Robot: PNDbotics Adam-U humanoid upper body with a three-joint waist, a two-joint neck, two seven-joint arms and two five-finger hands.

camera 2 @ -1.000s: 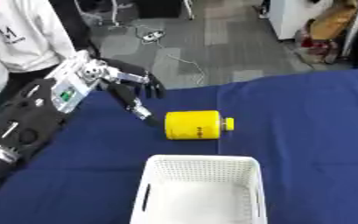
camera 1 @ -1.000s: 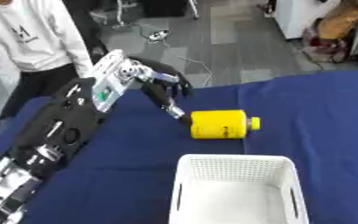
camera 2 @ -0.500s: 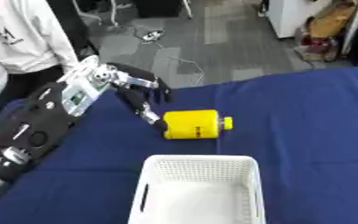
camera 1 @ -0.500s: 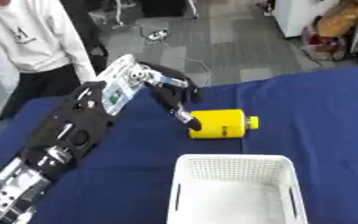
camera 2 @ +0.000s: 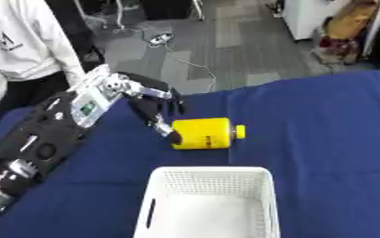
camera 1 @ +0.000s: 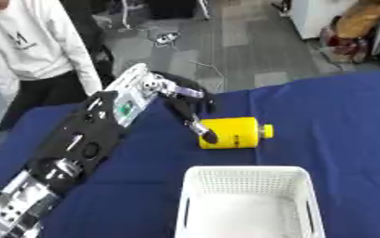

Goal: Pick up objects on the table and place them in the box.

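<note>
**At the middle of the frame: a bottle that could roll away**

In the centre of the frame, the yellow bottle (camera 1: 228, 133) lay on its side on the blue table (camera 1: 339, 121), just above the white basket (camera 1: 247, 204). The left hand (camera 1: 180, 100) reached in from the upper left with its fingers spread apart, a fingertip at the bottle's left end, nothing gripped. My worry was a nudge: a round body might roll right, out of reach. The right hand was nowhere to be seen.

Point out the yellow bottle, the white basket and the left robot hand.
yellow bottle (camera 1: 229, 133), left eye view, on its side wall.
white basket (camera 1: 245, 171), left eye view, on its far rim.
left robot hand (camera 2: 148, 104), right eye view, on the palm.
</note>
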